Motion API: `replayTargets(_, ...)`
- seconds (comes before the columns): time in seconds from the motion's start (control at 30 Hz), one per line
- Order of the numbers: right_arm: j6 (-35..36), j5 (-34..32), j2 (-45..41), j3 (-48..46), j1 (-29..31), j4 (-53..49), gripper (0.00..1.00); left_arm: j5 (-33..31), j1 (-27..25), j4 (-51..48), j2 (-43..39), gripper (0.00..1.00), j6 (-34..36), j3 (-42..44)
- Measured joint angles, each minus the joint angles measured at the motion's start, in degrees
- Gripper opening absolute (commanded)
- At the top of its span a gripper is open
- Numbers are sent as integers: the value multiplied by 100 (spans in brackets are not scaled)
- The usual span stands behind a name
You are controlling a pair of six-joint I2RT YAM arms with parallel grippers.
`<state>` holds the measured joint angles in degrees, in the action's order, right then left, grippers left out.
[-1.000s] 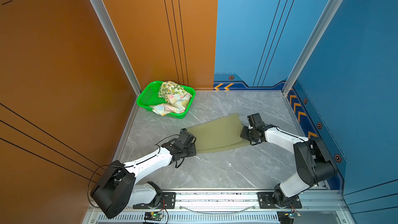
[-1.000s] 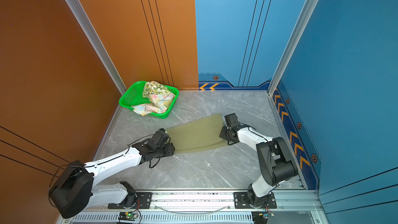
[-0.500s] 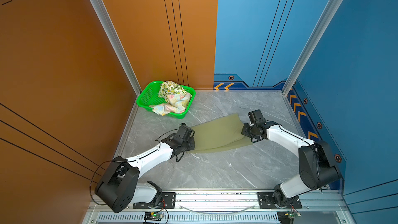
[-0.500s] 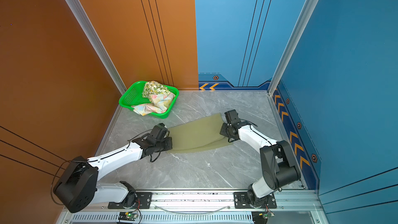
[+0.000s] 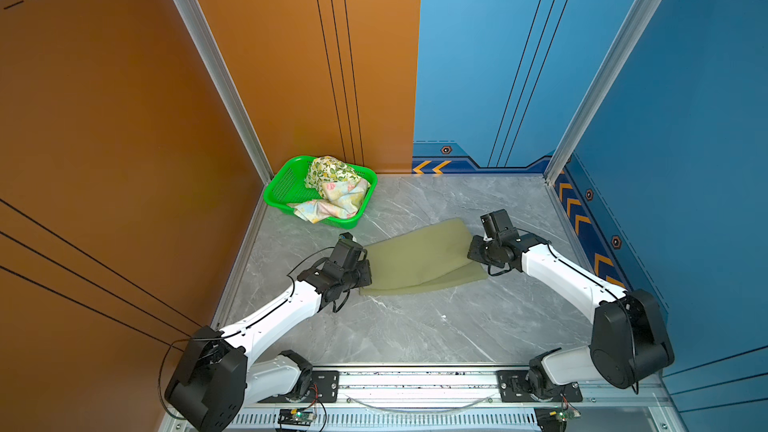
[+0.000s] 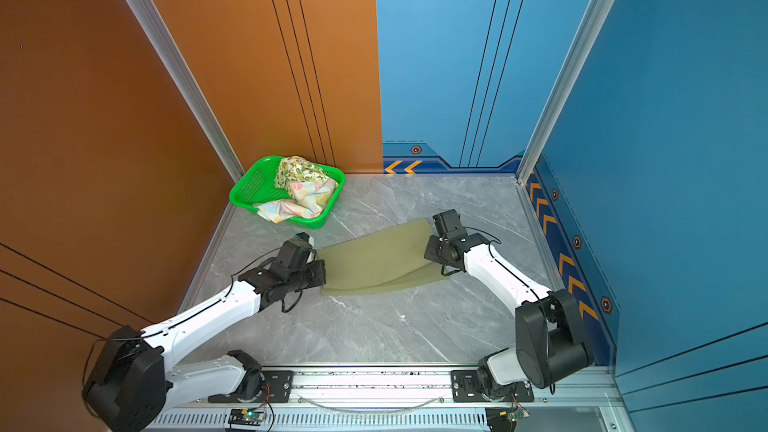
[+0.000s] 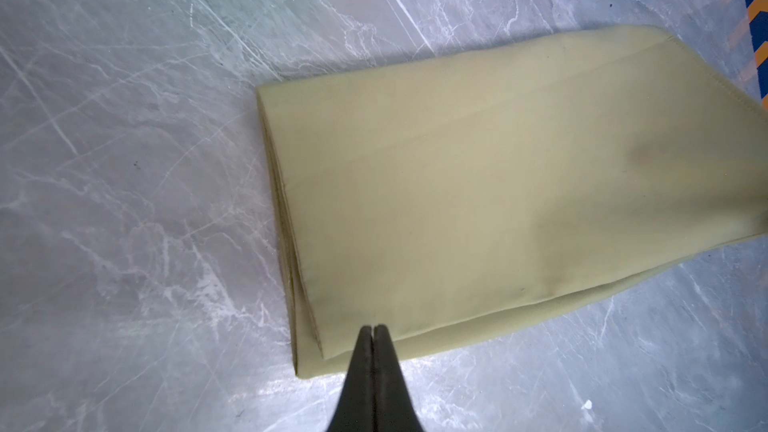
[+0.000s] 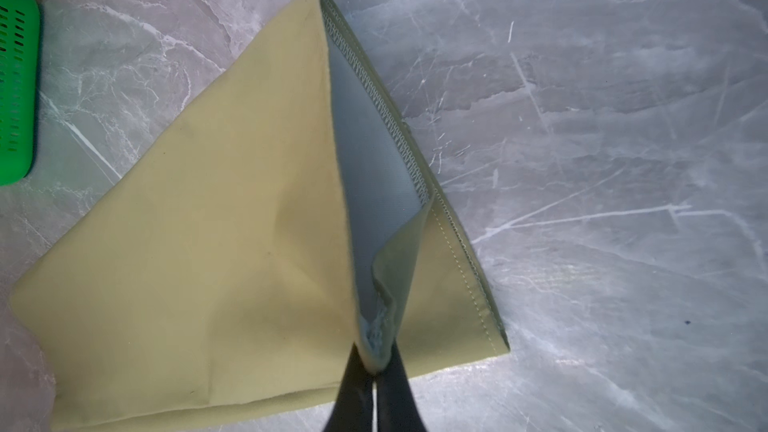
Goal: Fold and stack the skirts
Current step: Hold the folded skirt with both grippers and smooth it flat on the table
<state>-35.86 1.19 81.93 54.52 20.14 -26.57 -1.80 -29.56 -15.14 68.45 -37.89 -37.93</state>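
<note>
A grey marble table (image 5: pixel 415 326) is shown in both top views. The olive skirt (image 5: pixel 419 257) is laid folded at its middle, between the two arms. Its upper layer is set back, so a strip of the lower layer is left showing along the near edge.

A green basket (image 5: pixel 279 191) is stood in the far left corner, apart from the olive skirt. Two crumpled skirts are heaped in it. The floral skirt (image 5: pixel 338 203) is draped over the near rim, and the lemon skirt (image 5: pixel 330 169) is piled on it at the far side.

The right gripper (image 8: pixel 376 371) is clamped on the olive skirt's right end, where a hem is pinched and raised and a pale grey lining is bared. The left gripper (image 7: pixel 372 331) is closed at the skirt's left end, with its fingertips pressed together over the near corner of the upper layer. Whether any cloth is caught between them cannot be told.
</note>
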Motion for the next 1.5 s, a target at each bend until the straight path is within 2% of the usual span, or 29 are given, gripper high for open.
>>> replayTargets(0.07,-2,0,-26,-87,13,2,0,59,-2,13,2,33,-26,116)
replayTargets(0.13,-2,0,-28,-188,17,0,0,94,-2,15,35,39,-66,212)
replayTargets(0.4,-2,0,-28,-282,17,2,0,214,-13,203,313,40,-105,398)
replayTargets(0.63,0,0,-28,-282,17,2,0,254,-63,538,713,33,-120,398)
replayTargets(0.77,0,-2,-28,-282,17,2,0,258,-85,667,898,9,-157,396)
replayTargets(0.83,0,-4,-28,-284,17,2,0,293,-90,680,938,0,-142,382)
replayTargets(1.03,4,-66,-28,-275,9,-7,0,299,-87,546,844,0,-57,162)
replayTargets(1.5,149,-149,-44,-46,7,-382,0,299,15,-107,-190,0,59,-81)
